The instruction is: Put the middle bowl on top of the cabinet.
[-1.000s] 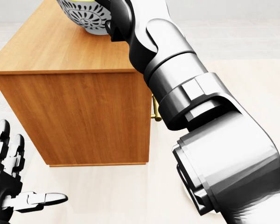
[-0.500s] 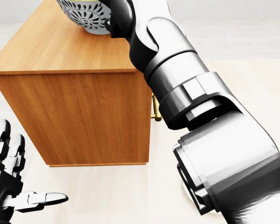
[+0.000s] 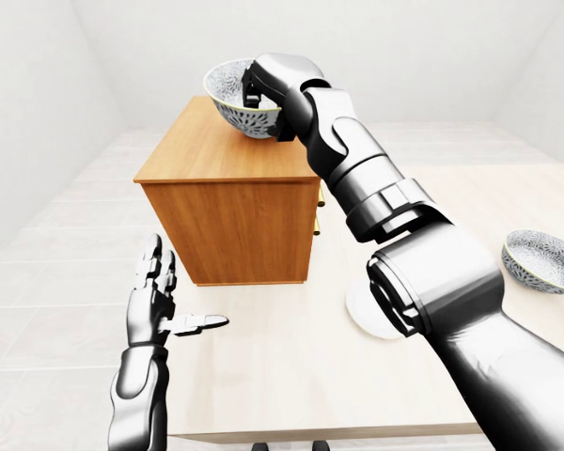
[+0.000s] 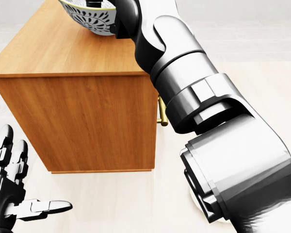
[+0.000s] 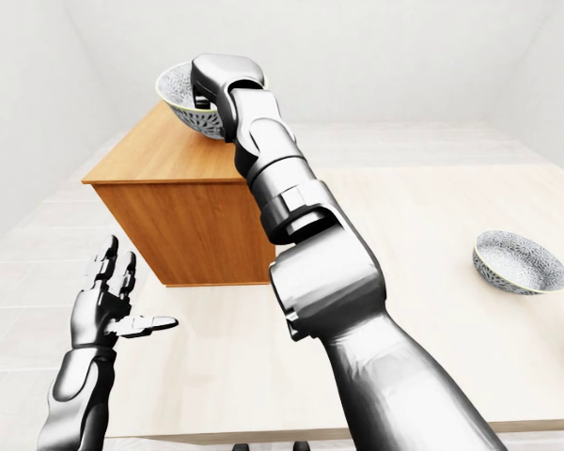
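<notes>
Since a second ago the patterned bowl [image 4: 89,19] has tipped a little in the head view, so its rim now shows at the top edge; the rest is unchanged. Nearest, the left hand [image 3: 155,301] hovers empty over the table's [image 3: 291,376] left edge, fingers spread and thumb out. A white plate [image 3: 362,310] lies on the table, partly hidden by the right arm. Beyond it stands the wooden cabinet [image 3: 235,225]. Over its top, the right hand [image 3: 263,89] clasps the bowl by its rim; whether the bowl touches the wood is unclear. A second bowl [image 3: 542,263] sits far right.
</notes>
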{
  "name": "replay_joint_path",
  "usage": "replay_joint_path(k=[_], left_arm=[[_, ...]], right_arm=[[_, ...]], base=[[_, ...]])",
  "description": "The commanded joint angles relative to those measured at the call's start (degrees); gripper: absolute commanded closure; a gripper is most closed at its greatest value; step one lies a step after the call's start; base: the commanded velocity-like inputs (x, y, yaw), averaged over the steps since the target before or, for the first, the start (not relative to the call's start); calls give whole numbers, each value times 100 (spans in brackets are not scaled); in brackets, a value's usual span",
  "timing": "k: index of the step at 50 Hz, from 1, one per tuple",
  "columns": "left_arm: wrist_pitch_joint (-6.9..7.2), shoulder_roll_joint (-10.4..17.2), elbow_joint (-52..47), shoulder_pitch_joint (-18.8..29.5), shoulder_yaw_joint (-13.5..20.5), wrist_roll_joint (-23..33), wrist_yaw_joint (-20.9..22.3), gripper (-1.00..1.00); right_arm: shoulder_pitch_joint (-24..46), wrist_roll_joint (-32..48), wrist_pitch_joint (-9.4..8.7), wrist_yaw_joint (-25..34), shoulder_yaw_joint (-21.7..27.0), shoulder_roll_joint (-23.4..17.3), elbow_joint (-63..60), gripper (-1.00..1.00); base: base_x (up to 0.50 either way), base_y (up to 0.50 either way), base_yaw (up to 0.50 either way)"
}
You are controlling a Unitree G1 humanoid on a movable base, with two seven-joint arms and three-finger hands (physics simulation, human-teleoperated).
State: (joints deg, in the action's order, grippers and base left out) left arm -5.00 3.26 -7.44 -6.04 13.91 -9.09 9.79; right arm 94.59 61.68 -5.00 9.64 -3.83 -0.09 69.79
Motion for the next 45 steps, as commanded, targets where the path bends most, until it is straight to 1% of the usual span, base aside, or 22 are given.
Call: replay_joint_path(k=[1,8,15,21,25,29,31,32,35,45], left_arm=[[0,5,-25,-7,-15,0,-7,-100],[0,3,-32,1,-16,12,-17,-100],[0,15,-70,-10,5,-7,-9,-100],[0,3,-27,-13,-9,14,0,-100],[0,8,-49,-11,-1,4,-2,-100],[0,1,-10,-14,-4,16,-1,-100],[0,4,18,0,-1,17,-2,-100],[0,5,21,1,-1,17,-2,-100],[0,2,22,-2,-7,19,-4,-100],[0,5,22,-7,-8,9,3,-100]], right_arm=[[-224,-24,0,-15,-87,25,136,26],[-200,-24,0,-5,-80,35,132,25],[-180,-21,0,0,-81,38,124,17],[-180,-14,0,-10,-80,38,126,-1],[-191,-11,0,-17,-79,39,128,-20],[-198,-10,0,-22,-80,43,132,-22],[-174,-19,0,-3,-71,38,122,-30],[-174,-19,0,-4,-71,39,123,-30],[-179,-20,0,-24,-74,45,126,-40],[-175,-16,0,-28,-76,42,134,-46]], base=[[0,0,0],[0,0,0],[0,0,0],[0,0,0],[0,0,0],[0,0,0],[0,0,0],[0,0,0],[0,0,0],[0,0,0]])
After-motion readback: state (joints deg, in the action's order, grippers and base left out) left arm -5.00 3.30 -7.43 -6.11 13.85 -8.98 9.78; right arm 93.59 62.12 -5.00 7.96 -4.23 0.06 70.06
